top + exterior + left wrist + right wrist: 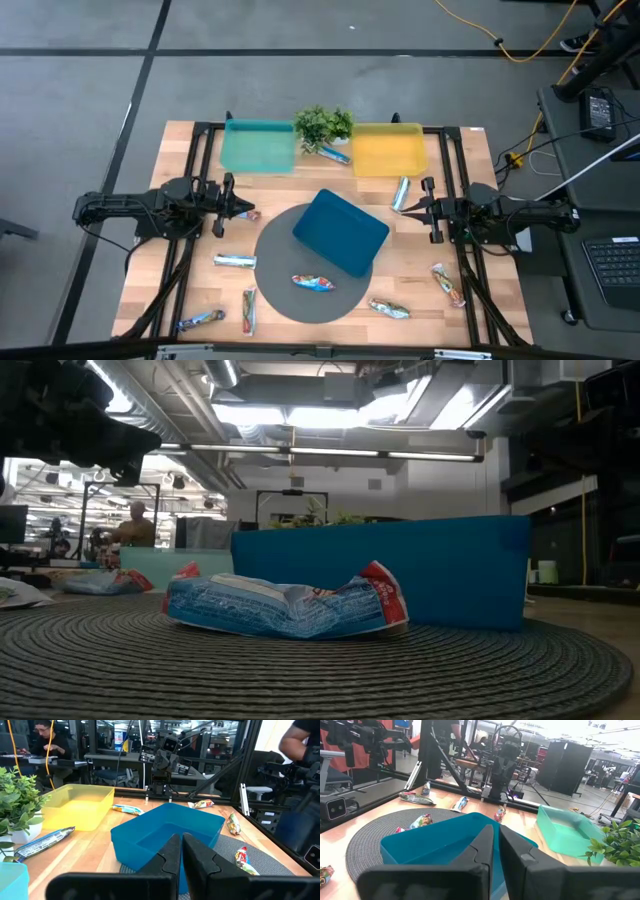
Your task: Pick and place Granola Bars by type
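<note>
Hard to read the prints on most of the Granola Bars [313, 283] from above, they're just shiny slivers. One bar [335, 155] is half tucked under the small plant [323, 124], between the teal tray [258, 146] and the yellow tray [387, 149].

The bar on the round grey mat [290, 305] lies lengthwise across the table, just in front of the blue tray [340, 232]. The one [400, 193] below the yellow tray stands nearly upright in the overhead shot. Others are scattered along the front edge at odd angles.

All three trays look empty.

Left gripper [246, 208] is clenched with nothing in it, at the left side. Right gripper [407, 208] is clenched too, empty, at the right.
</note>
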### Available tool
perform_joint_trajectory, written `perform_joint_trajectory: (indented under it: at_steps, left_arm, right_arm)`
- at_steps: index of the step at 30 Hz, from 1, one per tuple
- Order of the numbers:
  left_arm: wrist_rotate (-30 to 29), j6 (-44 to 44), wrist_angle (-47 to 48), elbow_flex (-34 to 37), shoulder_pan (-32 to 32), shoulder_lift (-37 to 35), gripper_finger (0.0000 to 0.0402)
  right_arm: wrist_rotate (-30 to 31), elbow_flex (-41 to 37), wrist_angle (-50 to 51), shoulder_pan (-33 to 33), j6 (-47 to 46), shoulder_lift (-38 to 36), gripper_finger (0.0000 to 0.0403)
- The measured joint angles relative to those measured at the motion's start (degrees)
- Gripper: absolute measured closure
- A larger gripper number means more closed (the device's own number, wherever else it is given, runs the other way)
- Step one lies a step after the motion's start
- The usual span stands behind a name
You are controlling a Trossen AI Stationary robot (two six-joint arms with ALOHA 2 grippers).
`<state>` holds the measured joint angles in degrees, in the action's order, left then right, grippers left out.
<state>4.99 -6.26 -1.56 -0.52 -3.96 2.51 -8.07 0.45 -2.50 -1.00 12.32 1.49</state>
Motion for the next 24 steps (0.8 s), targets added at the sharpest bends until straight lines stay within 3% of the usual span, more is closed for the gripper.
perform_joint_trajectory:
  at_steps: [24]
  left_arm:
    - [0.00, 0.00, -0.02, -0.01, 0.00, 0.01, 0.0389]
  right_arm:
    - [0.01, 0.00, 0.00, -0.02, 0.00, 0.00, 0.0370]
